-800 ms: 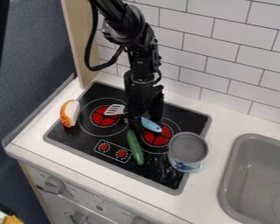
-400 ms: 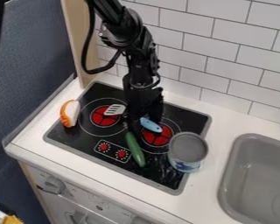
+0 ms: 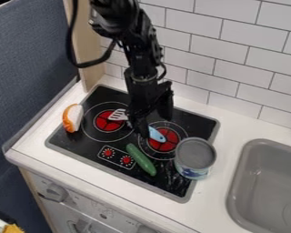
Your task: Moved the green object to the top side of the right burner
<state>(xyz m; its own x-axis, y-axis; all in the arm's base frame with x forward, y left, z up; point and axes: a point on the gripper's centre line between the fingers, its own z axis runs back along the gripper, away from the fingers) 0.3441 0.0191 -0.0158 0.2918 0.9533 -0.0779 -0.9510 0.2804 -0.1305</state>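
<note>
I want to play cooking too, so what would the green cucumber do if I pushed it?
The green cucumber would probably roll if pushed sideways, because it's long and rounded and lies on a flat stove. It's probably stiff, since it looks nearly straight. Its smooth-looking skin might be slippery.

No words or numbers legible. Can [image 3: 194,157]: label with a blue-and-white pattern on its side; any print too small to read. Stove [image 3: 87,144]: two red dials [image 3: 108,152] printed near the front edge, each ringed by short white marks; no figures legible. Front panel [image 3: 82,201] below the counter: small dark marks, unreadable.
</note>
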